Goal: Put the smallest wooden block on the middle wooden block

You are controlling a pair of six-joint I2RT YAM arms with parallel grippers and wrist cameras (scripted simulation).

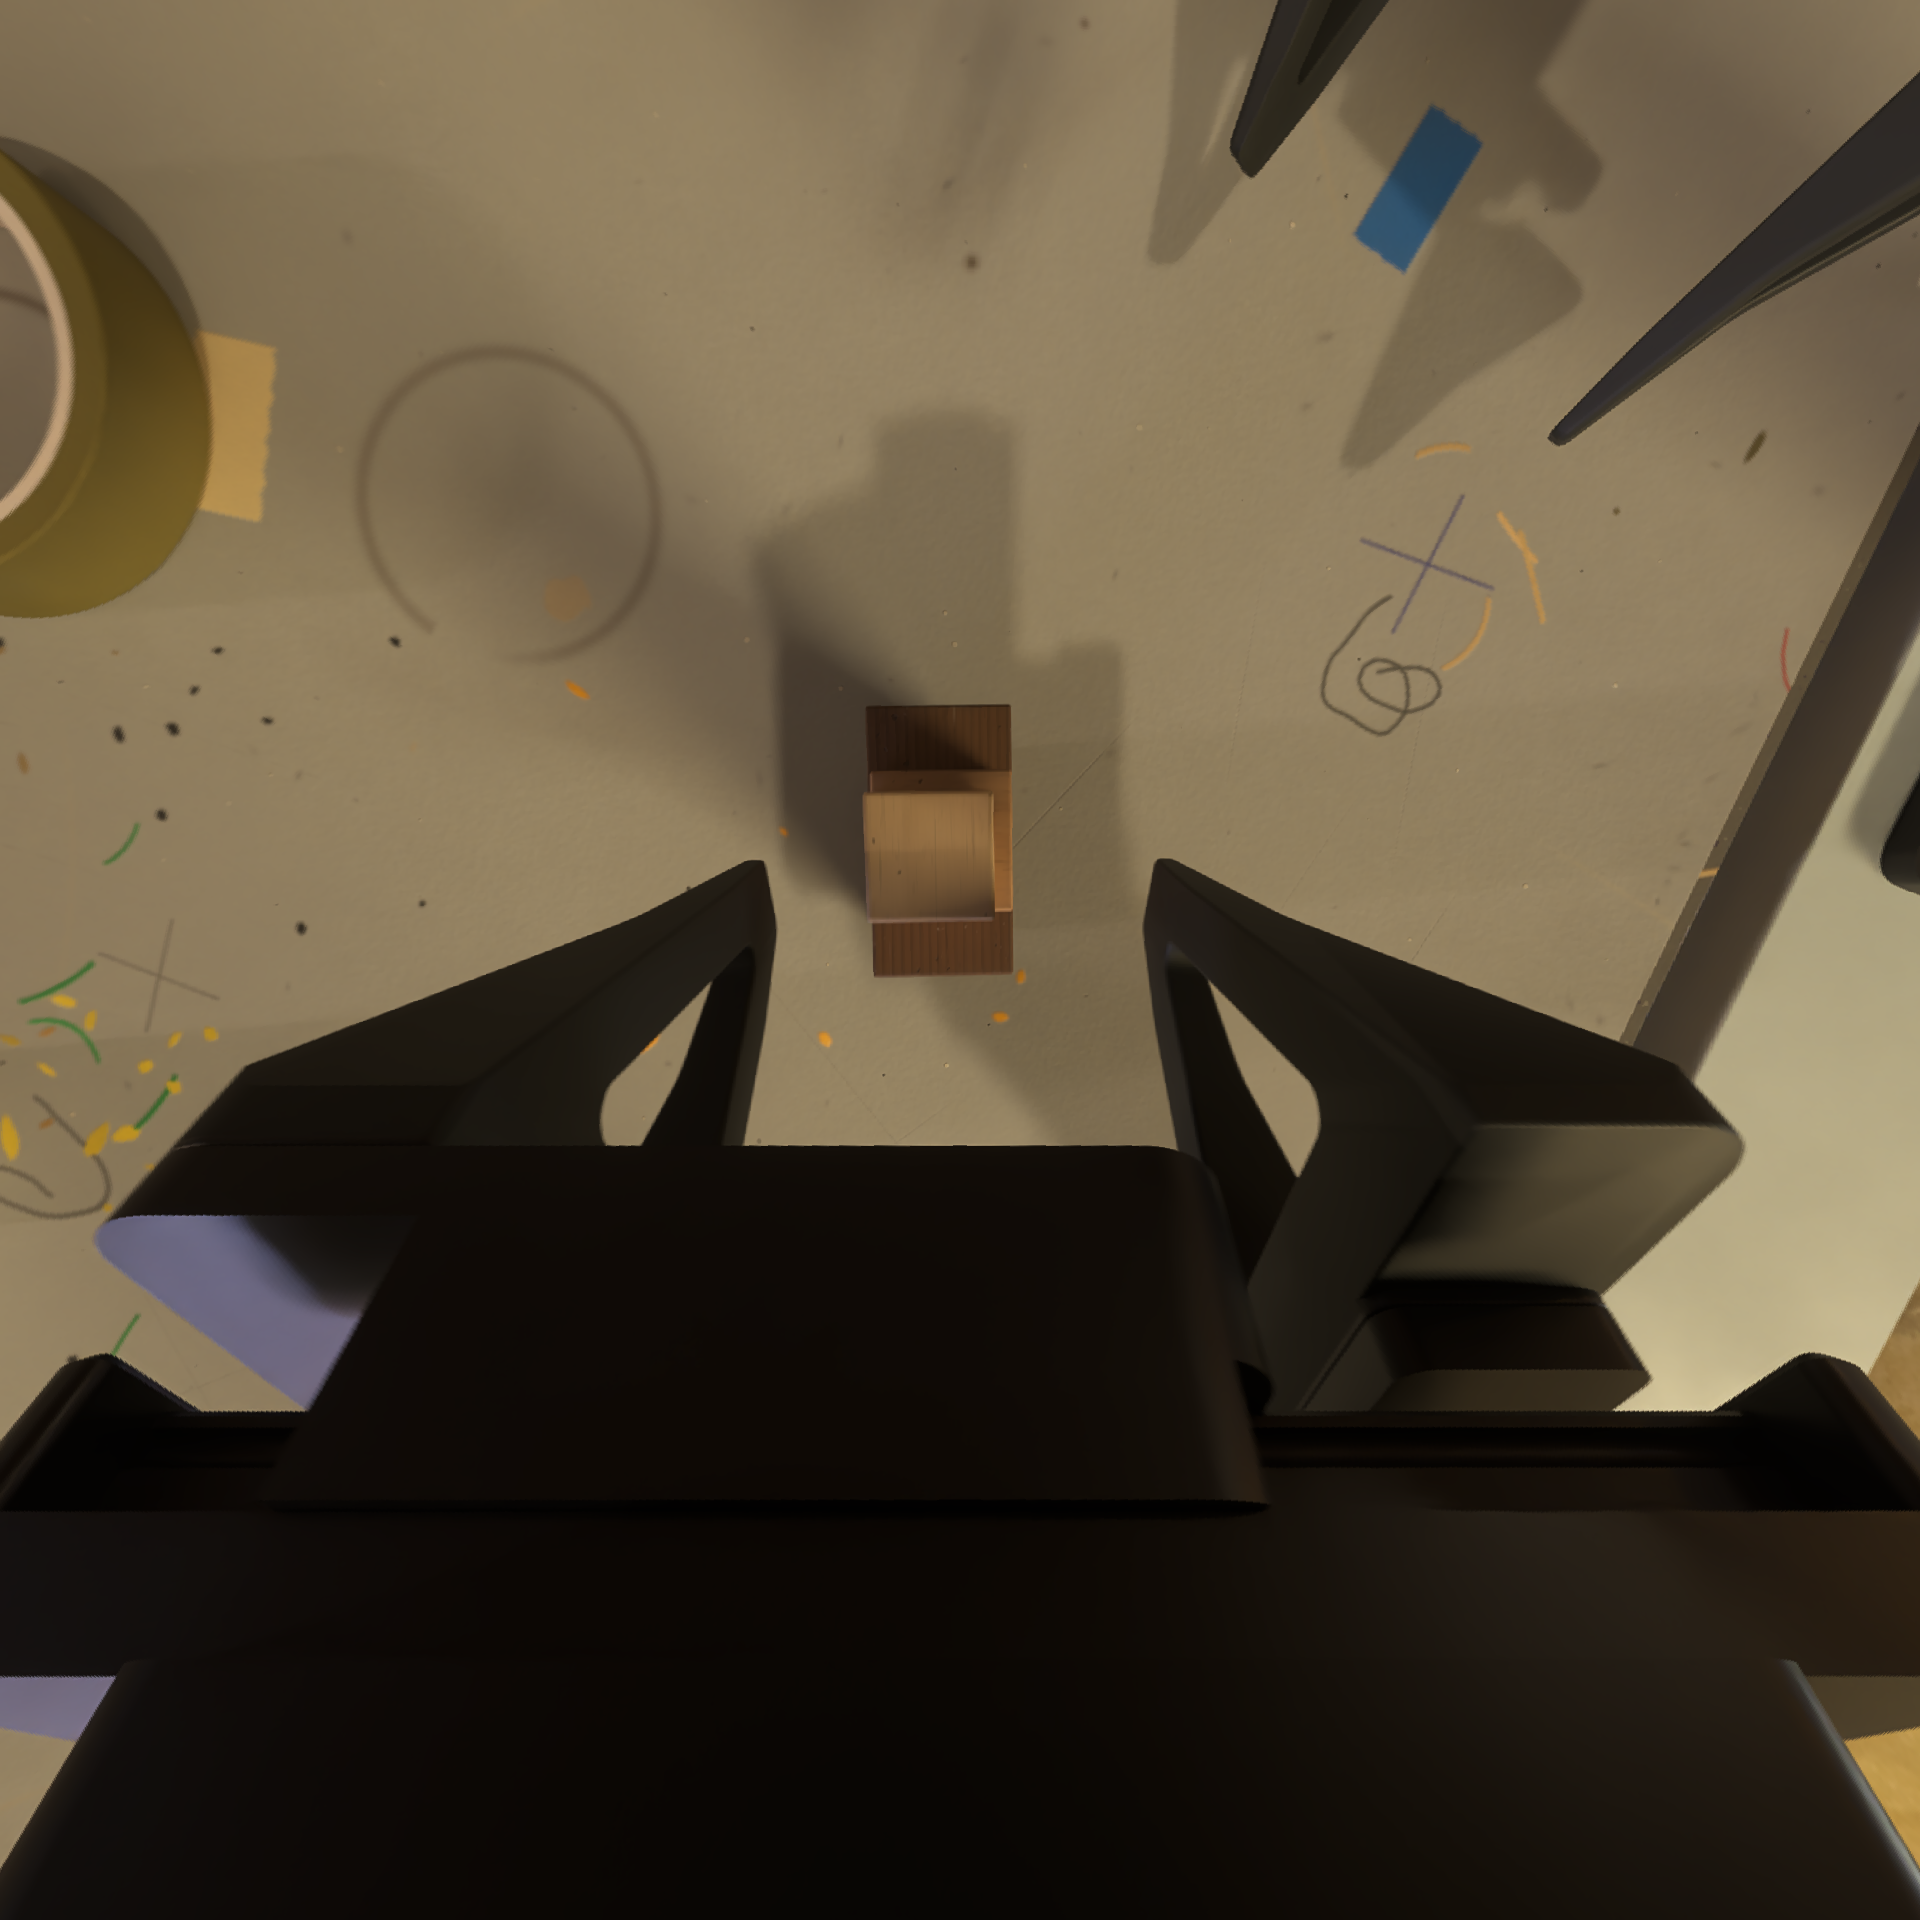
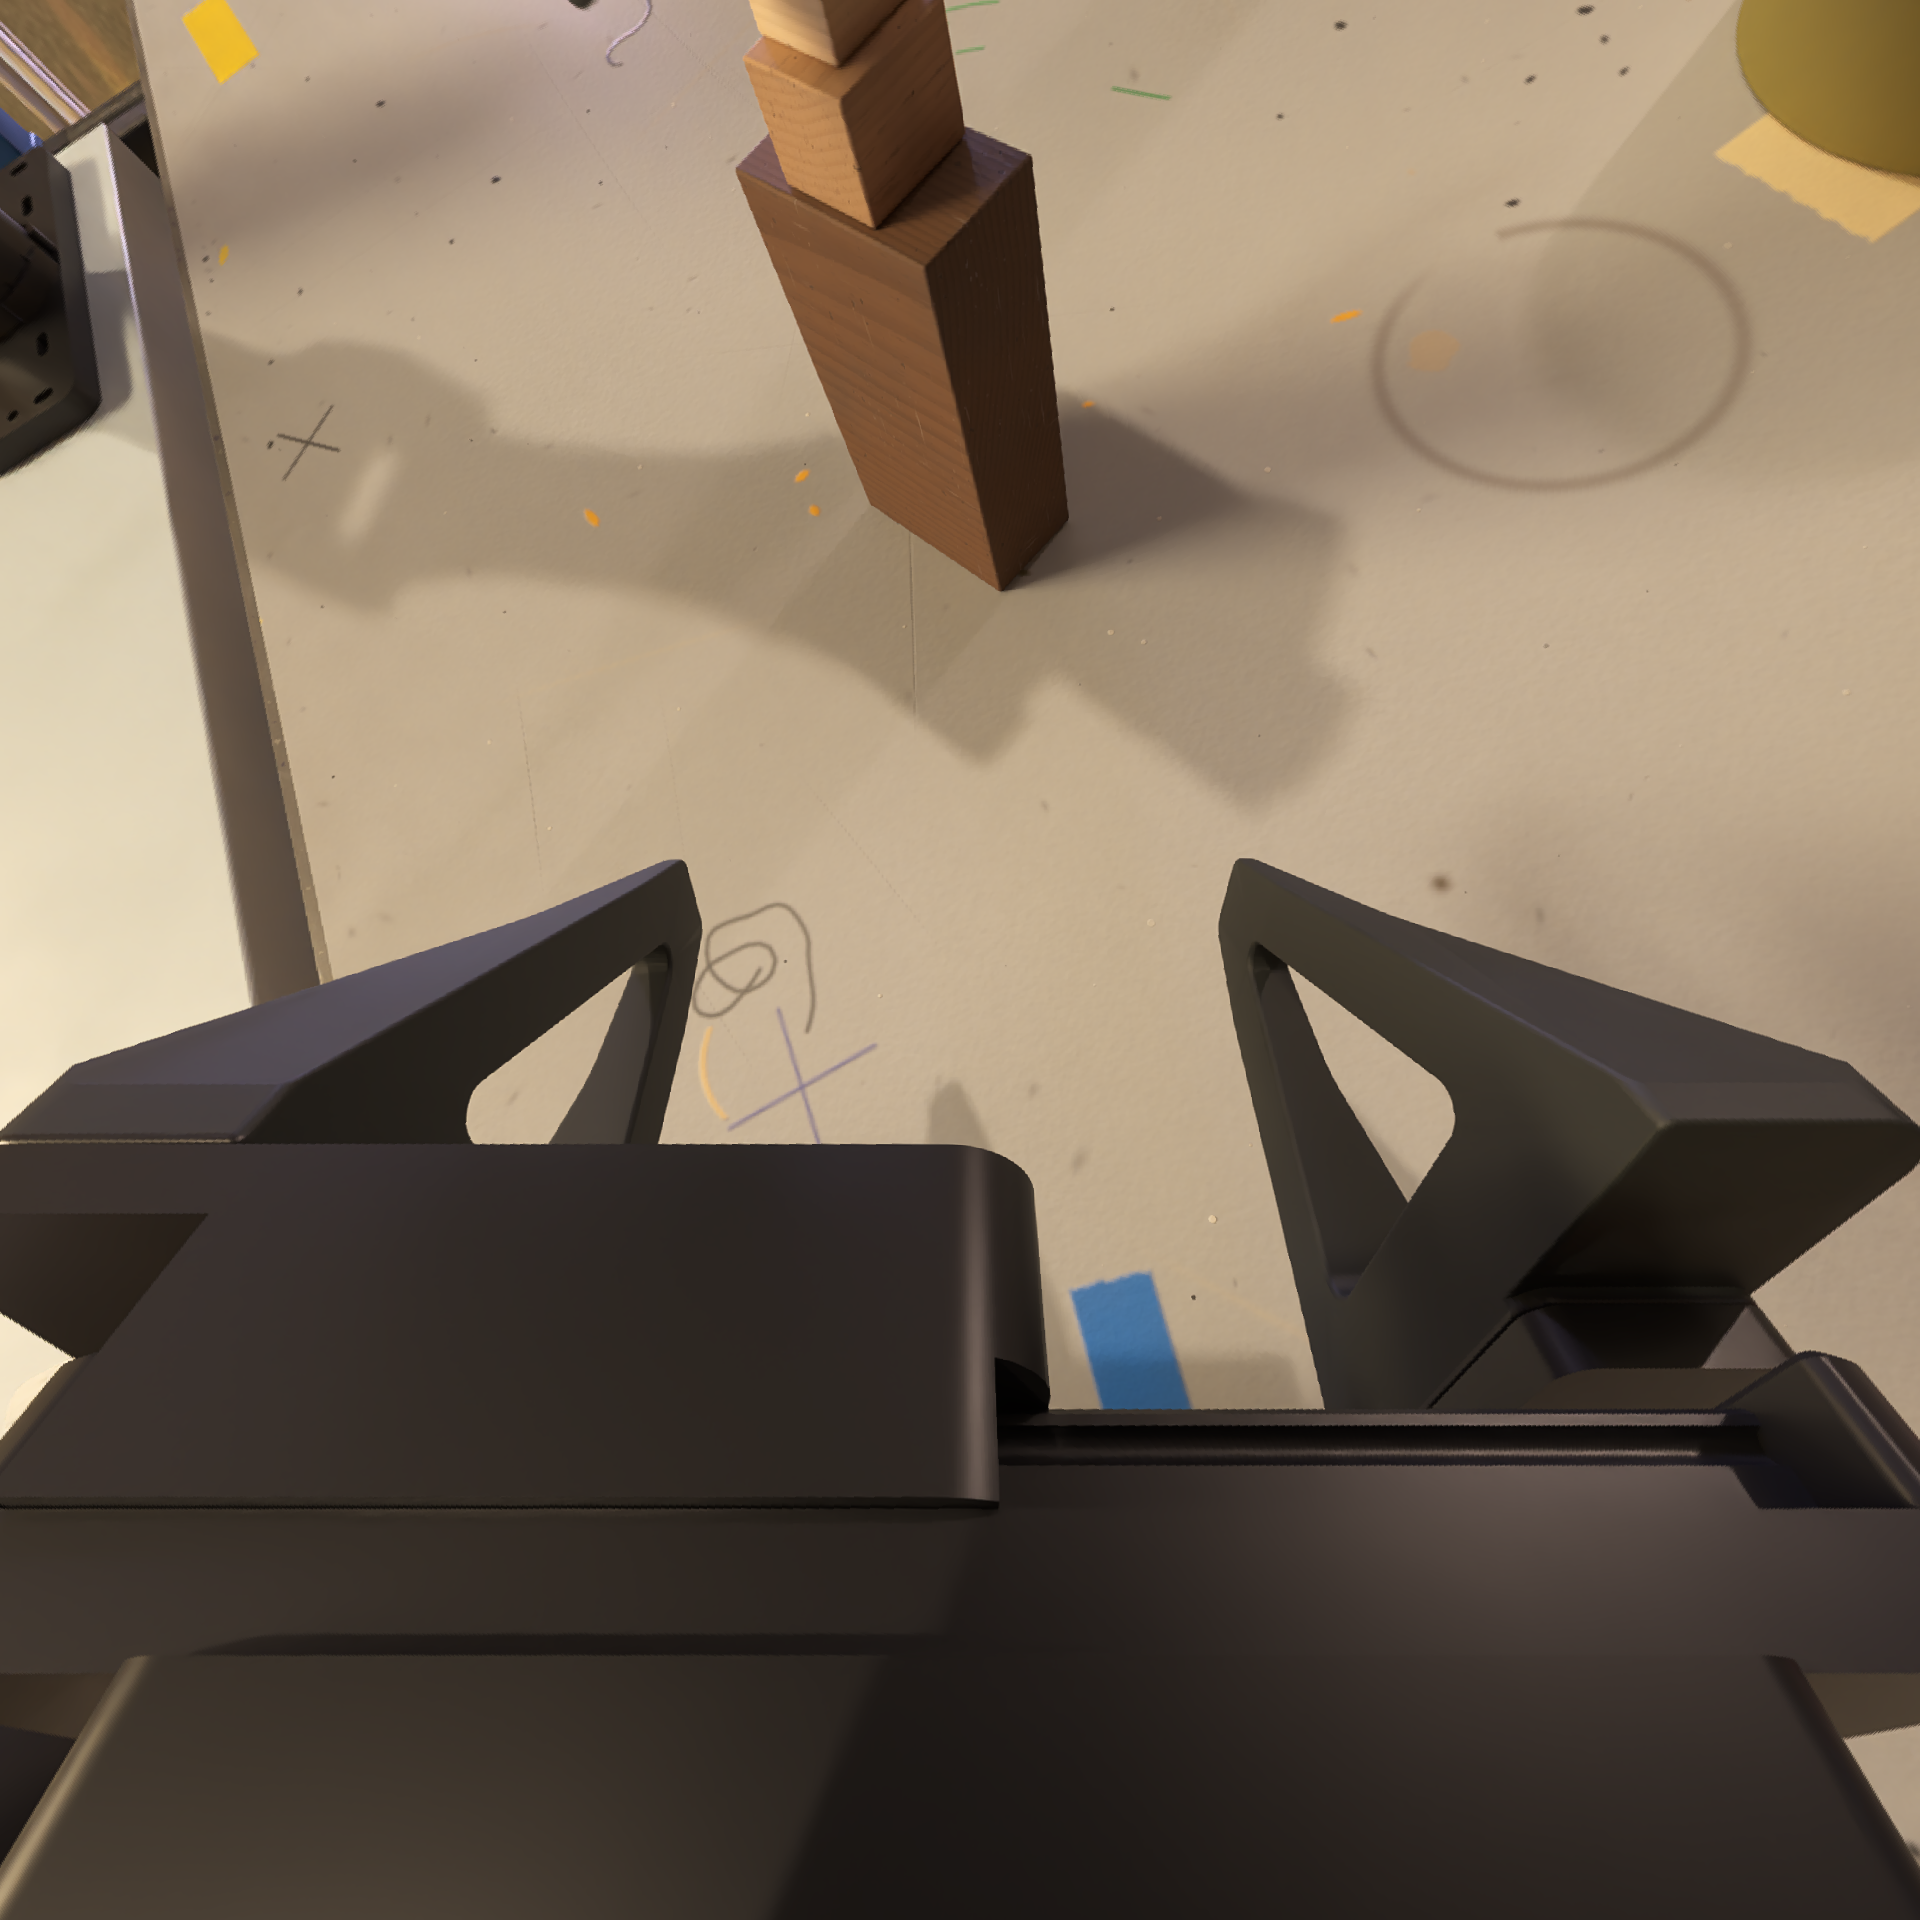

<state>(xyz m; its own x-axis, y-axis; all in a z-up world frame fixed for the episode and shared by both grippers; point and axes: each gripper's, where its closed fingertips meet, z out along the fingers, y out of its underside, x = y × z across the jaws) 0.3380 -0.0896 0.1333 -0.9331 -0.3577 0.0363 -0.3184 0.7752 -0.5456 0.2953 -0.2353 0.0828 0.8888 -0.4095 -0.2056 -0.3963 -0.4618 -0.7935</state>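
my left gripper (image 1: 958, 883) hangs straight above the stack, its two fingers spread apart with nothing between them. looking down past them i see the smallest block (image 1: 928, 854), pale wood, sitting on the middle block (image 1: 1000, 831), which shows only as a thin tan edge around it. both rest on the big dark block (image 1: 940, 948), which stands upright on the table (image 1: 1247, 935). the small block sits toward one side of the stack, not centred.

my right gripper (image 2: 958, 894) hovers over bare table, well apart from the stack, fingers wide apart and empty. from here the tower stands ahead: the big dark block (image 2: 935, 364) at the bottom, the middle block (image 2: 862, 125) on it, the smallest block (image 2: 821, 26) on top and partly cut off by the frame edge.

a strip of blue tape (image 2: 1127, 1340) lies on the table below my right fingers, and shows by the other gripper's finger tips in the left wrist view (image 1: 1418, 187). a yellowish cup or pot sits at the far left, beside a faint ring mark (image 1: 509, 499). pen scribbles and crosses (image 2: 769, 997) dot the surface.
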